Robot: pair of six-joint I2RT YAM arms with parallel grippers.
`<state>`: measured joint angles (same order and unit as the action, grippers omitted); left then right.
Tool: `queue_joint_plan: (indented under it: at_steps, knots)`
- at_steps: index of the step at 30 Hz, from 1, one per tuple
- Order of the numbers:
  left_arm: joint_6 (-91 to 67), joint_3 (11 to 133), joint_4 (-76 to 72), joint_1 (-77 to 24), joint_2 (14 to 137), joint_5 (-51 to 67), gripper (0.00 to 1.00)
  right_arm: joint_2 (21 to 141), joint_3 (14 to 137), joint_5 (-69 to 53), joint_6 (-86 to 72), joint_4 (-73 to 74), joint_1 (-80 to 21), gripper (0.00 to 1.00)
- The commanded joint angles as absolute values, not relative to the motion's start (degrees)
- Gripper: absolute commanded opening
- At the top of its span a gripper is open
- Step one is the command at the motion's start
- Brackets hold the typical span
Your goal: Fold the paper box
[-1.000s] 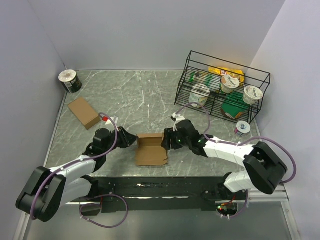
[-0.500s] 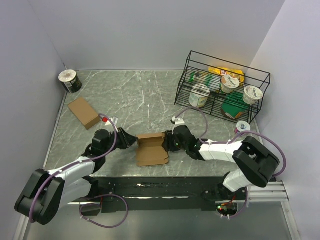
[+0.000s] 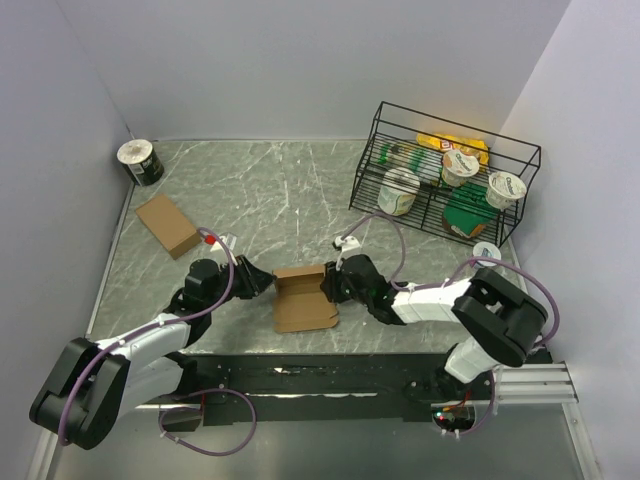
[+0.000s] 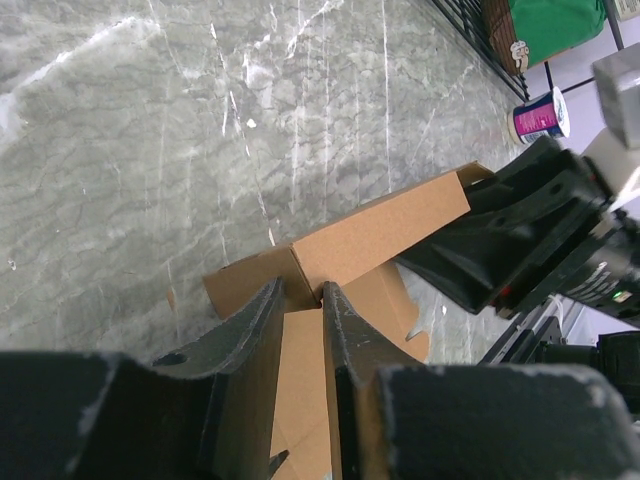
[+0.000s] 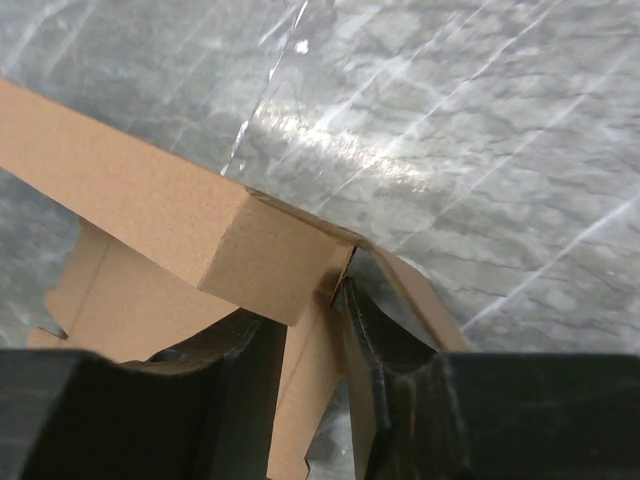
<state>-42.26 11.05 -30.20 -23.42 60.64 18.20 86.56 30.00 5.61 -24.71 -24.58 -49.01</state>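
The box (image 3: pixel 303 300) is seen lying open on the surface (image 3: pixel 260 190), near the front edge and between the two arms. Its rear wall is raised upright, while the base is spread flat. The left fingers (image 4: pixel 245 330) are drawn almost fully together, and the cardboard at the box's left rear corner is pinched in their narrow gap. The right fingers (image 5: pixel 372 345) are likewise nearly closed, with a flap at the right rear corner clamped between them. A flat cardboard piece (image 3: pixel 168 225) and a roll (image 3: pixel 140 161) are placed well apart to the left. A wire rack (image 3: pixel 460 127) is set at the right rear.
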Motion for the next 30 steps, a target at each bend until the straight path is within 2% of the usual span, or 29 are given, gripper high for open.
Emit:
queue_joint_plan:
  at_steps: [1,13,16,17,19,26,28,30]
  knots:
    - [-41.6,10.3,-28.7,-23.4,61.7,18.7,0.26,88.9,32.5,7.3,-21.7,-27.9,-51.0,0.34]
    - [-42.0,10.1,-29.1,-23.4,63.0,18.8,0.25,92.8,37.4,13.0,-17.8,-25.1,-56.3,0.36]
    - [-41.4,10.7,-25.9,-23.4,62.0,16.1,0.24,90.6,36.4,14.2,-18.7,-21.9,-56.4,0.50]
    - [-41.2,10.9,-25.2,-23.4,61.4,15.5,0.23,89.4,34.6,14.2,-18.3,-21.8,-56.3,0.64]
    - [-40.9,11.5,-24.6,-23.4,60.9,14.8,0.23,85.2,32.6,11.7,-16.9,-22.0,-56.4,0.73]
    - [-39.1,13.2,-23.4,-23.4,61.7,14.6,0.22,64.8,21.5,-1.3,-16.3,-17.9,-58.5,0.75]
    - [-39.1,13.2,-24.0,-23.4,62.2,15.5,0.22,60.2,20.8,-1.4,-17.0,-14.0,-58.6,0.77]
    - [-39.1,13.4,-24.2,-23.4,62.9,15.5,0.22,55.7,23.0,3.6,-18.9,-8.5,-57.8,0.84]
